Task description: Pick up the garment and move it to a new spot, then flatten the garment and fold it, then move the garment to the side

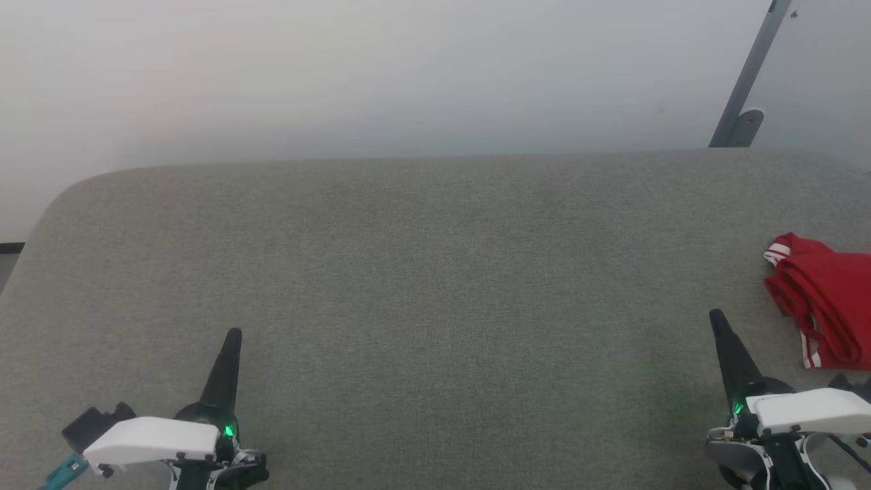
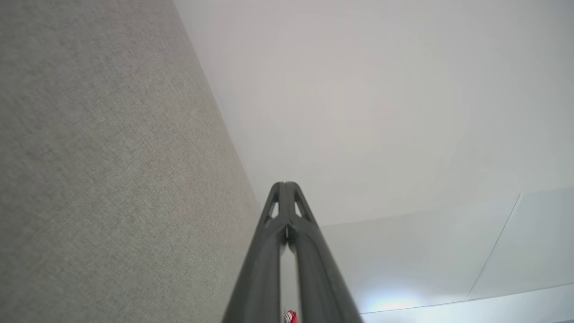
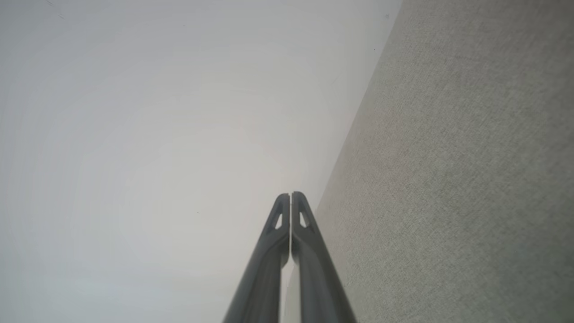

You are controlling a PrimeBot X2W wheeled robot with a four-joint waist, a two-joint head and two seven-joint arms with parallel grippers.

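The garment [image 1: 827, 299] lies folded at the right edge of the grey fabric surface [image 1: 435, 286] in the head view, red with white striped trim, partly cut off by the frame. A small red-and-white scrap of the garment [image 2: 290, 317] shows between the finger bases in the left wrist view. My left gripper [image 1: 234, 335] rests at the lower left, shut and empty, far from the garment. My right gripper [image 1: 716, 316] stands at the lower right, shut and empty, a short way left of the garment. Both wrist views show the fingers pressed together: left gripper [image 2: 284, 184], right gripper [image 3: 290, 194].
The grey surface has a rounded far-left corner [image 1: 75, 190], with pale wall [image 1: 340, 75] beyond its far edge. A grey metal post and foot [image 1: 742, 109] stand behind the far right.
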